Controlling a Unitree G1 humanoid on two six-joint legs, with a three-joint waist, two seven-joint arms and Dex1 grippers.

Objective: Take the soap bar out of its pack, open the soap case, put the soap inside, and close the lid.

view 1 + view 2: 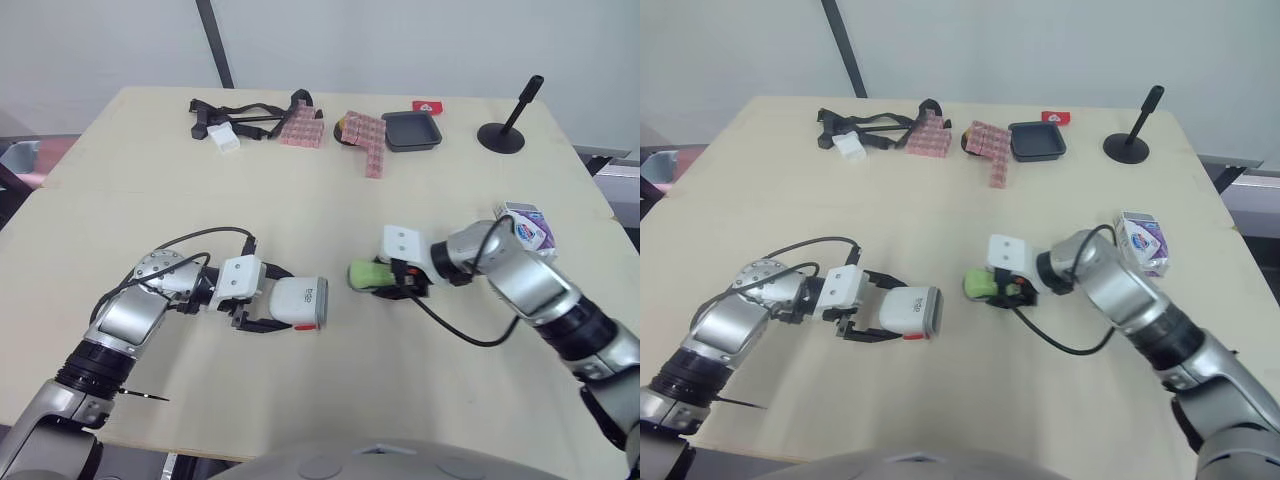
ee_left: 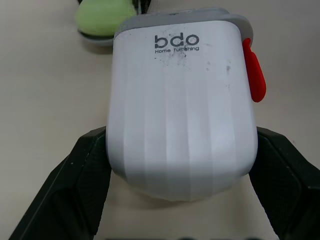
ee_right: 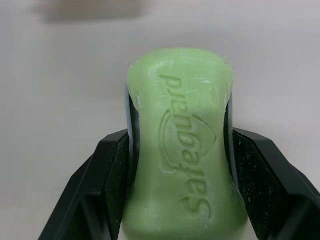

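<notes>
A white ribbed soap case (image 1: 300, 303) with a red latch (image 2: 255, 75) lies on its side on the table at centre left, its lid closed. My left gripper (image 1: 285, 303) is shut on it, one black finger (image 2: 75, 185) on each side. A short way to its right, the green soap bar (image 1: 365, 274) is out of its pack and low over the table. My right gripper (image 1: 383, 281) is shut on the bar, its fingers (image 3: 110, 170) pressing both long sides. The white and purple soap pack (image 1: 527, 225) stands by the table's right edge, behind my right arm.
Along the far side lie black straps (image 1: 240, 112), a small white box (image 1: 224, 140), pink patterned blocks (image 1: 365, 140), a black tray (image 1: 411, 130), a red item (image 1: 427, 105) and a black stand (image 1: 503, 135). Bare wood stretches between the two grippers and those things.
</notes>
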